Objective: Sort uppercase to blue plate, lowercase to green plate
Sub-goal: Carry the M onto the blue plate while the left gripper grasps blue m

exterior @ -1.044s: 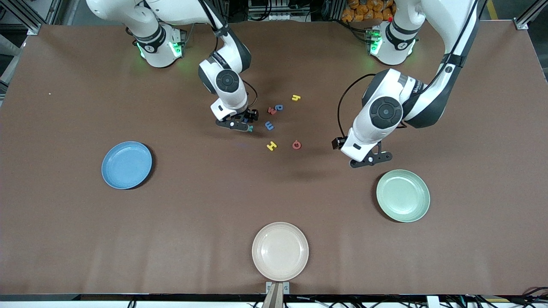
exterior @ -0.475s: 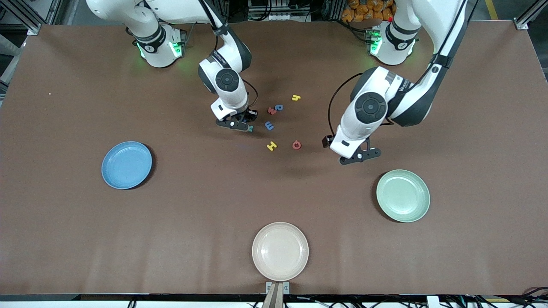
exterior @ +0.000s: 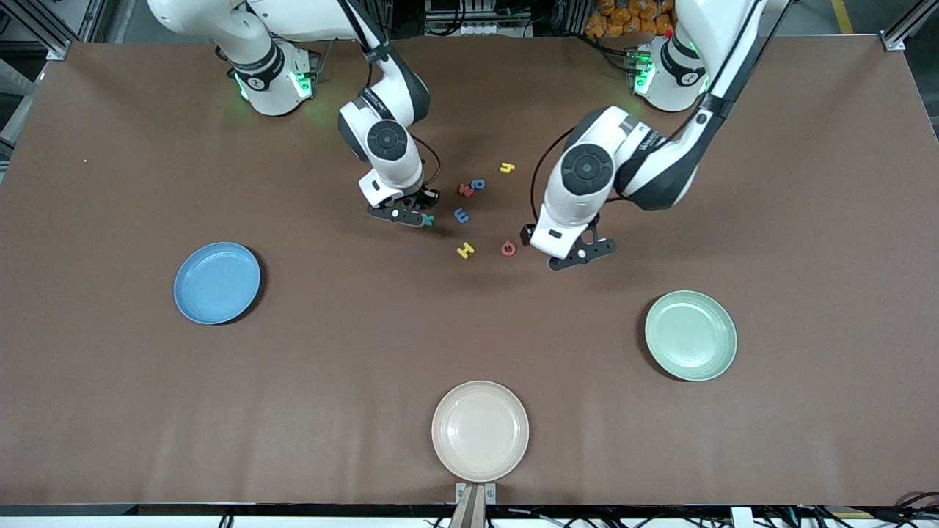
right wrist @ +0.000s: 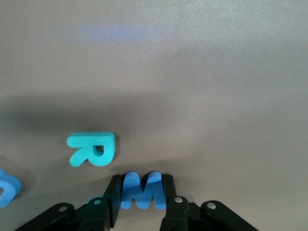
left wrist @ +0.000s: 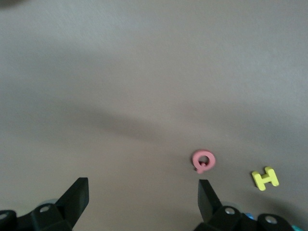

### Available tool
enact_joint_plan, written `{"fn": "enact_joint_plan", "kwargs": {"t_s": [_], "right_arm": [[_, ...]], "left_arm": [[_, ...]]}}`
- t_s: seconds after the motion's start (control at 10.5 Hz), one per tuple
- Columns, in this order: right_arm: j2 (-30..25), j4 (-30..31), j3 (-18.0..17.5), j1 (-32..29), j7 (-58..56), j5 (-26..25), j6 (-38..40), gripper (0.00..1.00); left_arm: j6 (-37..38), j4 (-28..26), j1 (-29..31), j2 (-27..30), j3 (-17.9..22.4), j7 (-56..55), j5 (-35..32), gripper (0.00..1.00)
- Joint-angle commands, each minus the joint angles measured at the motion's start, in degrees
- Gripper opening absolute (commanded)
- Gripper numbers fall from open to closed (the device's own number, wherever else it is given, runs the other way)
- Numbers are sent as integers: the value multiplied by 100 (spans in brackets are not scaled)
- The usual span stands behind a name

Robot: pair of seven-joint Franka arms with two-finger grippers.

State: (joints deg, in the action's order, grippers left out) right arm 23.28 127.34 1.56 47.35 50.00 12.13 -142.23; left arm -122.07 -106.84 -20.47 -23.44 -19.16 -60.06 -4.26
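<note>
Plates first, since they sit nearest the front camera: cream plate (exterior: pixel 480 430) closest, then green plate (exterior: pixel 690 335) toward the left arm's end and blue plate (exterior: pixel 217 283) toward the right arm's end. Both are empty, so sorting has barely begun.

Farther back are the yellow H (exterior: pixel 465 251) and red Q (exterior: pixel 508 249). The left gripper (exterior: pixel 579 257) hangs just beside the Q with its jaws wide apart. I'd guess it's heading for a lowercase letter.

Farther still, the right gripper (right wrist: pixel 139 202) is clamped on the dark blue W (right wrist: pixel 139 190), with the teal R (right wrist: pixel 91 149) just beside it.

The blue m (exterior: pixel 461 215), red m (exterior: pixel 466 190), a (exterior: pixel 478 184) and y (exterior: pixel 507 167) cluster tightly between the arms. There's open table all the way to the blue plate.
</note>
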Motion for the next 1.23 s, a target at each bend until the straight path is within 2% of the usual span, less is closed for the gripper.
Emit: {"fn": "enact_joint_plan", "kwargs": {"t_s": [0.0, 0.38, 0.57, 0.76, 0.95, 1.14], "right_arm": [[-61, -410, -24, -270, -78, 53, 660, 26], [-306, -1026, -6, -1138, -587, -26, 1898, 25], [-483, -1158, 81, -1858, -1200, -96, 2260, 25], [-457, -1412, 134, -2596, -1754, -507, 2559, 25], [-492, -1763, 186, -3273, -2543, -668, 3136, 25], [-439, -1967, 196, -4125, -3467, -651, 3185, 26]], "left_arm": [[-194, 110, -299, -292, 18, -793, -137, 100], [-554, 189, -870, -687, 18, -1883, -146, 95], [-651, 504, -1160, -1047, 27, -2367, -146, 92], [-652, 900, -1494, -1460, 79, -2720, -154, 89], [-739, 998, -1662, -1628, 123, -2940, -224, 87], [-915, 998, -1767, -1734, 141, -3072, -234, 85]]}}
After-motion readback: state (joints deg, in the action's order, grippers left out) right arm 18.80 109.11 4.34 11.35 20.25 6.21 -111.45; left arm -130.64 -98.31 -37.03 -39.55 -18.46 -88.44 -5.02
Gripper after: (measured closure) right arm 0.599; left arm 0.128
